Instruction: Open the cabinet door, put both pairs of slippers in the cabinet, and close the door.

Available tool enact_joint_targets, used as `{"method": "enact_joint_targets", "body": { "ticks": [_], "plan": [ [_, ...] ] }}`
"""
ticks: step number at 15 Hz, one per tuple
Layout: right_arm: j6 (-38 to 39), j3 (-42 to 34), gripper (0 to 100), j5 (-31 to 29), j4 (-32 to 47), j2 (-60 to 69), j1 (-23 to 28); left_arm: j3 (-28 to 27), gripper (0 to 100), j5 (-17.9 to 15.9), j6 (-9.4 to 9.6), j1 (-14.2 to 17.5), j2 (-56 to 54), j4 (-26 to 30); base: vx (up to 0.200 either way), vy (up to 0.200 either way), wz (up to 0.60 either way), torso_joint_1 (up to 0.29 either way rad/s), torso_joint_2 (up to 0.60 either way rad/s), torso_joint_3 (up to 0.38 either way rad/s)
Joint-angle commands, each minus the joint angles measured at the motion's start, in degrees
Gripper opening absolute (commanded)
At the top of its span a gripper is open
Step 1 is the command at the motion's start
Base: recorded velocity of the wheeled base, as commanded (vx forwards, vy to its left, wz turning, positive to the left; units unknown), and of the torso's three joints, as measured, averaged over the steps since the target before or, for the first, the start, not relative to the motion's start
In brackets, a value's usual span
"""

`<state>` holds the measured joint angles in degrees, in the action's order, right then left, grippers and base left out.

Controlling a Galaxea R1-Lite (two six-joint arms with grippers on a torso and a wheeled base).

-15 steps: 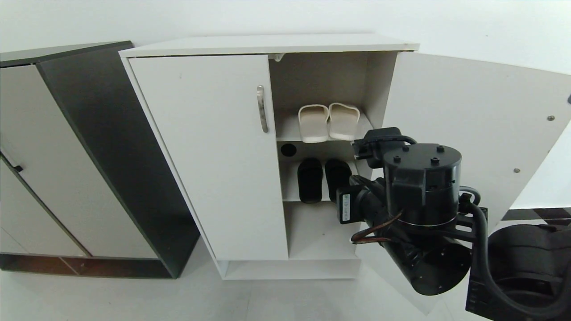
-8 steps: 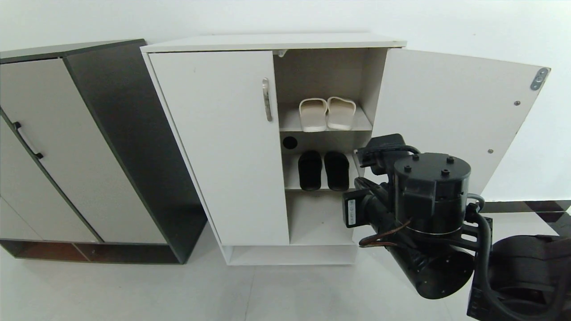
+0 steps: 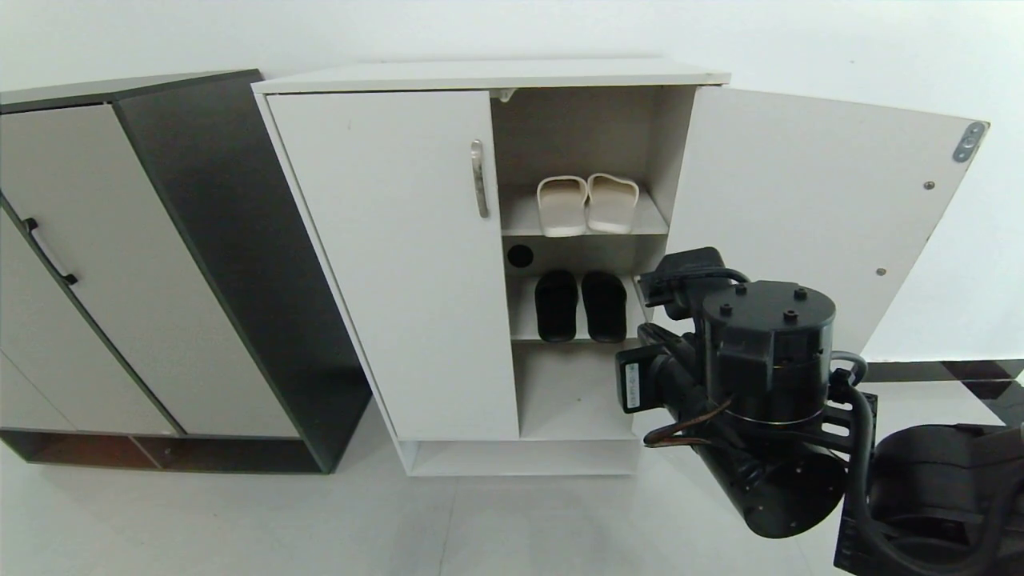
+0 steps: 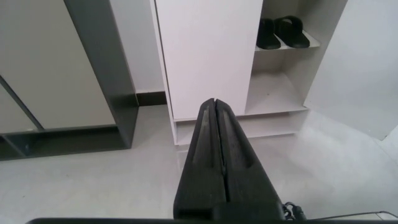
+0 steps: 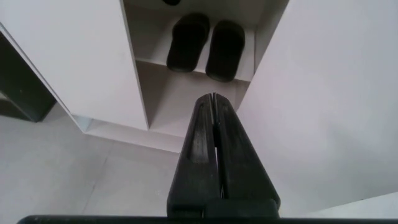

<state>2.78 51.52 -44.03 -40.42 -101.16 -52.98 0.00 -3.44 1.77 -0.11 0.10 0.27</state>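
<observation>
The white cabinet stands with its right door swung wide open and its left door closed. A cream pair of slippers lies on the upper shelf. A black pair of slippers lies on the shelf below, also seen as the black pair and the black pair. My right gripper is shut on nothing, low in front of the open compartment near the open door. My left gripper is shut and holds nothing, farther back above the floor, facing the cabinet's closed door.
A dark grey cabinet with a black handle stands close on the left of the white one. The closed door carries a metal handle. The open door juts out to the right. Light tiled floor lies in front.
The head camera drew back from the cabinet early on, so the whole picture shifted. Slippers and doors kept their places. My right arm barely shifted.
</observation>
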Motion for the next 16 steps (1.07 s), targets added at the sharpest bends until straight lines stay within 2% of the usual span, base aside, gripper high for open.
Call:
{"method": "enact_joint_targets", "body": {
  "ticks": [1,9,12,16],
  "plan": [
    [0.03,-0.01,0,0.00,-0.09,-0.62,0.25,0.00,0,0.01,-0.01,0.02,-0.01,0.00,0.000,0.000,0.00,0.000,0.00,0.000],
    [0.03,-0.10,0,0.79,-0.01,-0.97,0.51,0.00,0,0.01,-0.01,0.02,-0.01,0.00,0.000,0.000,0.00,0.000,-0.02,-0.021],
    [0.03,-0.19,0,0.79,-0.09,-0.97,0.95,0.00,0,-0.08,-0.01,0.11,-0.01,0.00,0.000,0.000,0.00,0.022,-0.19,-0.321],
    [0.03,-0.19,0,0.88,-0.09,-0.97,1.12,0.00,0,-0.08,-0.01,0.02,-0.01,0.00,0.000,0.000,0.00,0.058,-0.52,-0.358]
  ]
}}
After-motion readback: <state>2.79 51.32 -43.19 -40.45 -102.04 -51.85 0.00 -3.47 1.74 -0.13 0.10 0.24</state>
